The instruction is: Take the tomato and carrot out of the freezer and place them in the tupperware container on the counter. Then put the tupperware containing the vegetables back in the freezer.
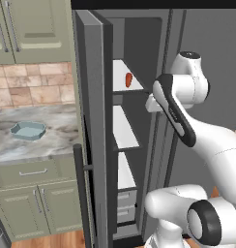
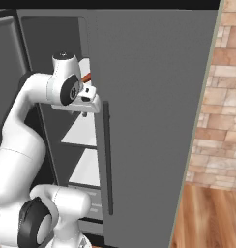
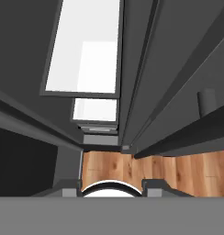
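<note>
Showing tapered orange carrot [image 1: 128, 80] on smooth white freezer [image 1: 91, 72] shelf, octagonal pale container [image 1: 28, 130], jaws' gap unclear

Freezer [image 1: 93, 121]: matt dark grey shell, smooth white shelves.
Counter [image 1: 52, 133]: polished, veined grey-white marble.
Tupperware container [image 1: 28, 130]: smooth pale blue-grey plastic.
Floor [image 2: 212, 218]: warm wood planks.
Wall [image 2: 221, 106]: rough brick-look tiles.

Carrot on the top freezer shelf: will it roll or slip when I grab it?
The carrot looks short and tapered, so it would probably roll in a curve if nudged. Its smooth look suggests it may slip toward the thin end. It seems rigid, likely light.
</note>
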You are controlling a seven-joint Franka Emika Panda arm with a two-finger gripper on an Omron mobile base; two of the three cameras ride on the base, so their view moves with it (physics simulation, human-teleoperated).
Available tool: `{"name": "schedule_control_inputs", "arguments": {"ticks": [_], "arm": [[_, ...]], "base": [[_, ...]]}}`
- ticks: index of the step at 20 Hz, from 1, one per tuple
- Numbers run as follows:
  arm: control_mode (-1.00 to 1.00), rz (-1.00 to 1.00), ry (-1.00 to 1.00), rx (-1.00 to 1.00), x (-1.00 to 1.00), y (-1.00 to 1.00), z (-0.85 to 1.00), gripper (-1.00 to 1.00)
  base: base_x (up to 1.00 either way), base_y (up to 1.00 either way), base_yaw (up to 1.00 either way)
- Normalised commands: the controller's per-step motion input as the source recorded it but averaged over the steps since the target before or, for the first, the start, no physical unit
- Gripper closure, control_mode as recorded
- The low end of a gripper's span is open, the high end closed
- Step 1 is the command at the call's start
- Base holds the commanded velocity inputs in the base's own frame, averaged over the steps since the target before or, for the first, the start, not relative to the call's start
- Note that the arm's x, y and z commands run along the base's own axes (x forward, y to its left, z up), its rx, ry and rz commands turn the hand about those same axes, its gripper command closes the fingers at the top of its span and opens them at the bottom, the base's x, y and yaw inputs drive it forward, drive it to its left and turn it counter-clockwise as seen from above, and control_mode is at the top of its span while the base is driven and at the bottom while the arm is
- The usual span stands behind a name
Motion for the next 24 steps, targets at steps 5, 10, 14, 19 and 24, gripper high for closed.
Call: {"name": "schedule_control_inputs", "arguments": {"ticks": [5,10,14,19,24], "arm": [[-1.0,0.0,-0.05,0.0,-0.21,0.0,0.03,-1.0],[-1.0,0.0,-0.09,0.0,-0.44,0.0,0.33,-1.0],[-1.0,0.0,0.0,0.0,-0.56,0.0,0.38,-1.0],[-1.0,0.0,0.0,0.0,-0.63,0.0,0.24,-1.0],[-1.0,-0.03,0.0,0.01,-0.76,0.0,0.19,-1.0]], "base": [[0.0,0.0,0.0],[0.0,0.0,0.0],[0.0,0.0,0.0],[0.0,0.0,0.0],[0.0,0.0,0.0]]}}
